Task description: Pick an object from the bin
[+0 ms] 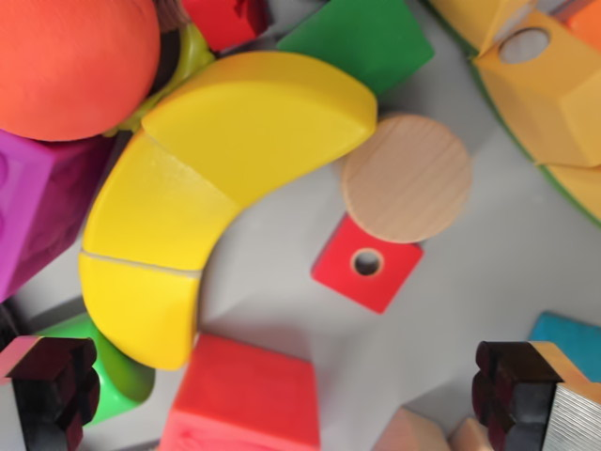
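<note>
I look straight down into the bin's grey floor, which is strewn with toy blocks. A yellow banana-shaped wooden piece in three segments curves across the middle left. A plain round wooden disc lies to its right, partly over a small red square block with a hole. A red block sits at the bottom centre. My gripper is open, its two black fingertips at the bottom corners, wide apart, nothing between them but the red block below.
An orange ball and a purple block crowd the upper left. A green block lies at the top, orange-yellow blocks at the upper right, a blue piece at the right edge, a green piece lower left.
</note>
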{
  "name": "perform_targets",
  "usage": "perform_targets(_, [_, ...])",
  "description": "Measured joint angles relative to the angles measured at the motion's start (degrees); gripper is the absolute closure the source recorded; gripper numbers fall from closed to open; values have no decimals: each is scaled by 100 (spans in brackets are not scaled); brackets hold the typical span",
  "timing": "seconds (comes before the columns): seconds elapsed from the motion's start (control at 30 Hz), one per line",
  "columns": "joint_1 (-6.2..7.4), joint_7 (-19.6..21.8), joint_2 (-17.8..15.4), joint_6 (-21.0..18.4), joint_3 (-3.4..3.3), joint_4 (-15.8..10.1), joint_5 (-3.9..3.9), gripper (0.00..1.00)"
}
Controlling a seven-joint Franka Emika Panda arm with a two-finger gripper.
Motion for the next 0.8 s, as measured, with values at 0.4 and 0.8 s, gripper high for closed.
perform_targets(0.4, [177,482,563,465,26,48,101,0])
perform_targets(0.8, [149,482,997,941,53,229,124,0])
